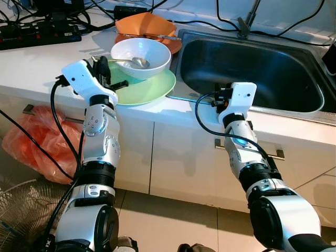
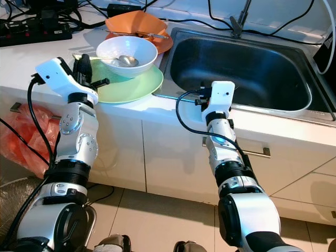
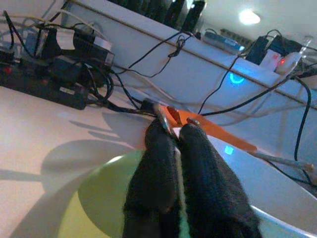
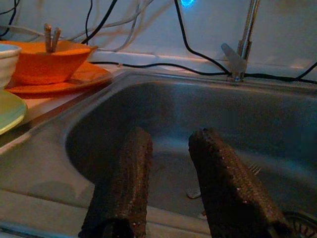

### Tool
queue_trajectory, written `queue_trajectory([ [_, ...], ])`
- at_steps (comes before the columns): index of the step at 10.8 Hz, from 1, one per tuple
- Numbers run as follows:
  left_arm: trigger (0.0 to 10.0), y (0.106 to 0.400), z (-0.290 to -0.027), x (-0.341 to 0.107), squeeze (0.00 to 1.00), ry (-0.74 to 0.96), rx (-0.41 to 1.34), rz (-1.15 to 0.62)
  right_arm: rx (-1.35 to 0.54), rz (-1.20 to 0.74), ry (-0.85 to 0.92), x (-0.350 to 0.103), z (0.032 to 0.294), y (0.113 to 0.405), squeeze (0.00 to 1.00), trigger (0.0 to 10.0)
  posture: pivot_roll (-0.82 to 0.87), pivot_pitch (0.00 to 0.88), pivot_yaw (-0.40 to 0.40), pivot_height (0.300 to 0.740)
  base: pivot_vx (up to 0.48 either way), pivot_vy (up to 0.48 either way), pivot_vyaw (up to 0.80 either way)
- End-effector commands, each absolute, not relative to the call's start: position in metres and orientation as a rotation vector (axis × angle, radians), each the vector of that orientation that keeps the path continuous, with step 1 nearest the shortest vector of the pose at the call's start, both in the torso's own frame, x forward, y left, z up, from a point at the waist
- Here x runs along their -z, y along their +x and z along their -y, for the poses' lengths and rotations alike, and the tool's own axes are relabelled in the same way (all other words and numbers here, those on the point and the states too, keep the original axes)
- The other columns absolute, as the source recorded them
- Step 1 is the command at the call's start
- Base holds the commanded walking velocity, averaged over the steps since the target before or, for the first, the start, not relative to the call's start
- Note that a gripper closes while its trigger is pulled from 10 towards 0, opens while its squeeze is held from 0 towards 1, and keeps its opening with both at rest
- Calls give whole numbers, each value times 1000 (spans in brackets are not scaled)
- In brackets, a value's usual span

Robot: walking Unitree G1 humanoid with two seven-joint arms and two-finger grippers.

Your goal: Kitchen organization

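Observation:
A white bowl (image 1: 140, 52) stands on a pale green plate (image 1: 142, 89) on the counter, left of the sink (image 1: 252, 68). A metal spoon (image 1: 139, 62) lies in the bowl with its handle reaching out to the left. My left gripper (image 1: 103, 68) sits at the plate's left edge, shut on that thin metal handle (image 3: 161, 113). Behind them an orange bowl (image 1: 144, 25) rests on an orange plate (image 1: 173, 44). My right gripper (image 4: 168, 136) hovers over the sink's front rim, open, with nothing between its fingers. A fork (image 4: 252, 168) lies on the sink floor.
A black power strip (image 1: 39, 31) and tangled cables run along the back of the counter. The faucet (image 1: 249, 18) rises behind the sink. Below the counter are white cabinet doors, an orange plastic bag (image 1: 37, 142) and a fan grille (image 1: 21, 210) on the floor.

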State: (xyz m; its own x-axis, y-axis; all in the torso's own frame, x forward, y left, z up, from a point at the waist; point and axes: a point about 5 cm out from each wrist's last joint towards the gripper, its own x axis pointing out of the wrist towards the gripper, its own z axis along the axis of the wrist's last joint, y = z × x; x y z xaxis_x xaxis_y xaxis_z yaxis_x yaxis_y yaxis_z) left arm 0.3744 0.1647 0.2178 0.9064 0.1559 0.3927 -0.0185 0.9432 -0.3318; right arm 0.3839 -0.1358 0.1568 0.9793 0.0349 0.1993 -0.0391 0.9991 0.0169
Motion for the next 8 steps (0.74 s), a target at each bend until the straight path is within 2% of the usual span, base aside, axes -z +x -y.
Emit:
queue_trajectory([
  [1, 0, 376, -159, -224, 0, -330, -69, 443, -33, 192, 22, -155, 138, 383, 0, 10000, 97, 75, -86, 740, 0, 0, 0],
  [5, 0, 374, -156, -231, 0, -350, -39, 492, -35, 192, 20, -155, 138, 383, 0, 10000, 98, 70, -88, 740, 0, 0, 0],
  [8, 0, 366, -142, -258, 0, -377, 57, 595, -33, 195, 18, -156, 139, 383, 0, 10000, 98, 72, -89, 740, 0, 0, 0],
])
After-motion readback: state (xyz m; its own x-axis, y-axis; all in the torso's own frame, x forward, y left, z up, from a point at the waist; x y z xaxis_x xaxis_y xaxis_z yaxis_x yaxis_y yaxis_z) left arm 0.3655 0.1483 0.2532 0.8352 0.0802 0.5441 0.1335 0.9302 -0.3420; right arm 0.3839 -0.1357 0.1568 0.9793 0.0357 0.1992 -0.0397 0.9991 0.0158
